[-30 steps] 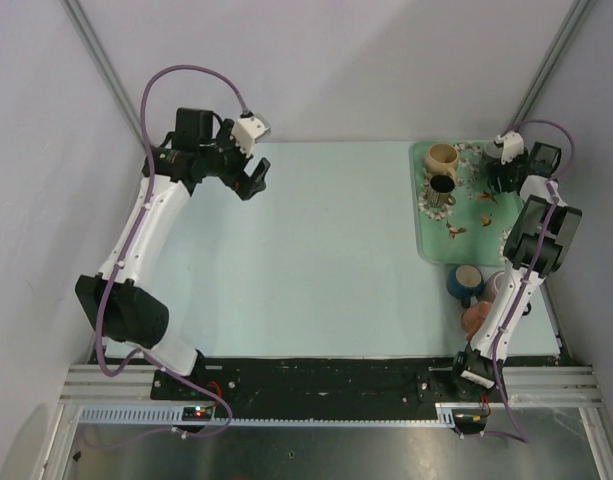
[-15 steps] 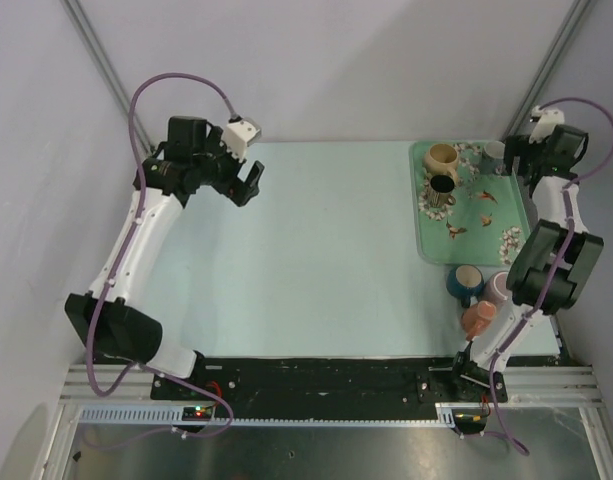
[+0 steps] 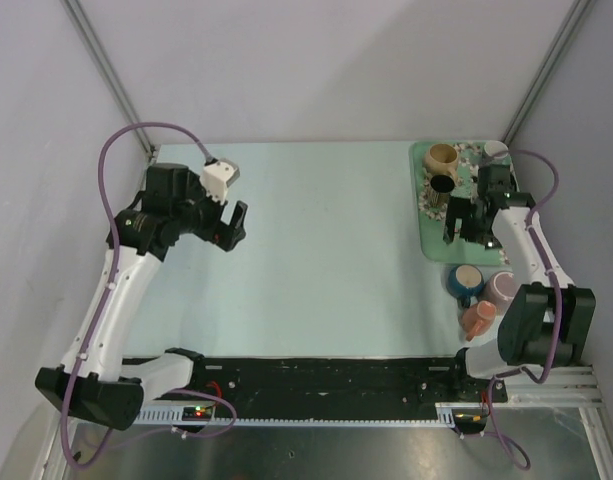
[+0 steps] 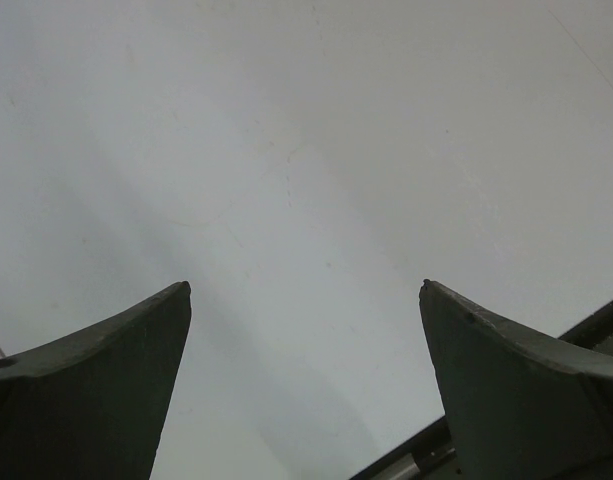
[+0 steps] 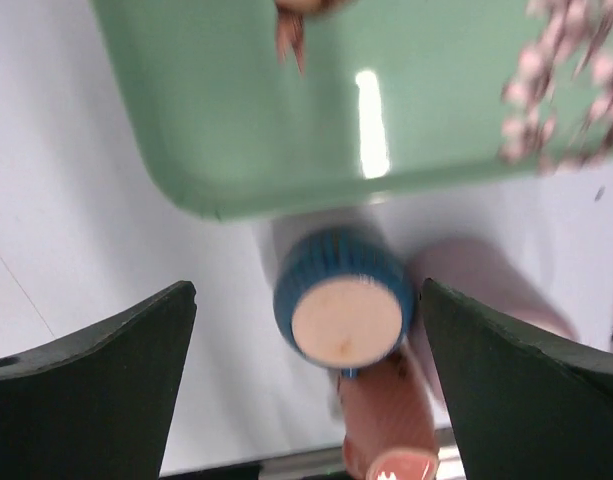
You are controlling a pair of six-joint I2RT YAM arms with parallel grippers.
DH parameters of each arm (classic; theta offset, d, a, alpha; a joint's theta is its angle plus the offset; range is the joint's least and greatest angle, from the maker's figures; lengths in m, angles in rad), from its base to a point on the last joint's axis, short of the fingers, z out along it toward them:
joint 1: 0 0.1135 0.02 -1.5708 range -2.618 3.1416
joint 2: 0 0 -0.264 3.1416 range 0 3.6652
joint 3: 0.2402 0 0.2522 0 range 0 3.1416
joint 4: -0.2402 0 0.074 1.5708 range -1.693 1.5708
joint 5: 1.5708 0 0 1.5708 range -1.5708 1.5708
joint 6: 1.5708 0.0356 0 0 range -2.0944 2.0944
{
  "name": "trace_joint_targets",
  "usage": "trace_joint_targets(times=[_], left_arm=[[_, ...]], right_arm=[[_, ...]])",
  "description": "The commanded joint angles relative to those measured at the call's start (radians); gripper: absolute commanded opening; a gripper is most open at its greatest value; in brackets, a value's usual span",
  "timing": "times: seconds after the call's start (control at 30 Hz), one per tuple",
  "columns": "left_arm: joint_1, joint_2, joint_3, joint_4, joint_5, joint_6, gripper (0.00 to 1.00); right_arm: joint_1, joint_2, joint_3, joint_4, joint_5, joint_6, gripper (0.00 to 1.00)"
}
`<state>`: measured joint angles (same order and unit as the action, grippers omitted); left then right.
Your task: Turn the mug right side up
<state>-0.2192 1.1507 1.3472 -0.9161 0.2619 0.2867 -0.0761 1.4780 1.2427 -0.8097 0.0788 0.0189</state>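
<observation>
1. Blue mug (image 5: 346,320) is sitting base-up on the table (image 3: 326,250), just off the near edge of the green tray (image 5: 236,120), so I'm reading it as the one that needs flipping. It's crowded by a pink mug (image 5: 486,280) right beside it and a salmon mug (image 5: 386,440) just in front.
2. The right gripper (image 3: 463,228) is swinging back from the tray's far right corner, where it was a second ago. Now it's hanging over the near part of the tray, with its wrist camera looking down on that blue mug.
3. Its jaws are standing wide apart with nothing between them. They were narrower a second ago, so I'm guessing it was letting something go back there. A whitish mug (image 3: 495,149) is standing in that corner, but it's too small to tell which way up.
4. The left gripper (image 3: 231,228) is pulling back toward the near left, fingers spread and empty over bare table, well apart from all the mugs.
5. What it means, I think: the right arm is lining up on the blue mug, which isn't touched yet and is still upside down. With the pink mug right alongside, getting fingers around it is looking tight.
</observation>
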Motion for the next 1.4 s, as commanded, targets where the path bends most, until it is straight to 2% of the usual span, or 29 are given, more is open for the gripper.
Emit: trace_joint_targets(times=[0.0, 0.17, 0.3, 0.43, 0.57, 0.77, 0.9, 1.1, 1.27, 1.37], left_arm=[[-0.013, -0.053, -0.053, -0.019, 0.013, -0.052, 1.0], [-0.046, -0.093, -0.082, -0.017, -0.004, -0.049, 1.0], [-0.049, -0.116, -0.092, -0.018, -0.021, -0.039, 1.0], [-0.049, -0.126, -0.097, -0.017, -0.024, -0.034, 1.0], [-0.049, -0.127, -0.094, -0.017, -0.03, -0.028, 1.0], [-0.049, -0.119, -0.089, -0.017, -0.033, -0.025, 1.0], [-0.049, -0.116, -0.095, -0.018, -0.031, -0.023, 1.0], [-0.049, -0.116, -0.102, -0.017, -0.022, -0.023, 1.0], [-0.049, -0.114, -0.103, -0.018, -0.02, -0.02, 1.0], [-0.05, -0.111, -0.105, -0.018, -0.018, -0.02, 1.0]], right_arm=[[-0.054, -0.076, -0.107, -0.086, -0.016, 0.131, 1.0], [-0.056, -0.03, -0.197, -0.039, -0.061, 0.16, 0.99], [-0.036, 0.006, -0.214, -0.042, -0.001, 0.168, 0.99], [-0.019, 0.021, -0.224, -0.025, -0.021, 0.162, 0.98], [0.055, 0.051, -0.23, 0.013, -0.111, 0.152, 0.96], [0.281, 0.104, -0.209, 0.042, -0.14, 0.219, 0.94], [0.395, 0.117, -0.187, 0.012, -0.093, 0.261, 0.94], [0.481, 0.069, -0.158, -0.099, 0.144, 0.318, 0.95], [0.496, -0.057, -0.158, -0.139, 0.131, 0.339, 0.98], [0.498, -0.123, -0.169, -0.174, 0.152, 0.417, 0.99]])
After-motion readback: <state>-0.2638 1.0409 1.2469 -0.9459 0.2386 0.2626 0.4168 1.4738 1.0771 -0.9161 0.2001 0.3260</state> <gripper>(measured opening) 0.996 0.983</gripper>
